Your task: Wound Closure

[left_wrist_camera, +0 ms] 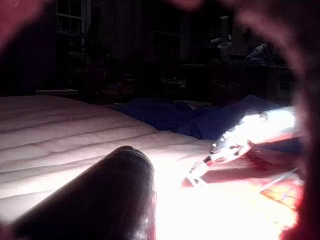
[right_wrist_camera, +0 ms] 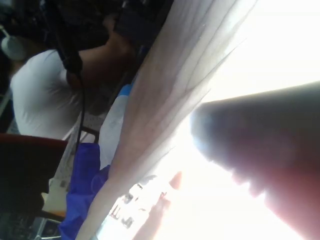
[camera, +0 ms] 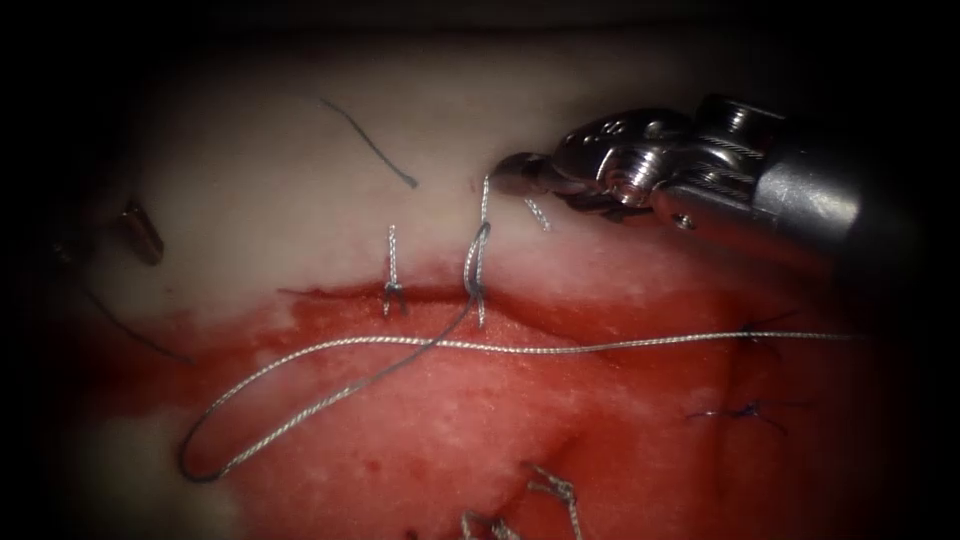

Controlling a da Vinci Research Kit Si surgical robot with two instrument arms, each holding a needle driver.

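The braided silver-grey thread (camera: 440,345) lies slack across the wet red tissue (camera: 480,420) below the cut (camera: 340,293), rising through a stitch (camera: 478,265) to the right arm's steel needle driver (camera: 520,175), whose jaws we see clamped on its upper end. We judge it light, limp and slippery, best gripped near the stitch. We cannot make out the needle. The left tool (camera: 140,232) sits far left; its jaws we cannot tell.
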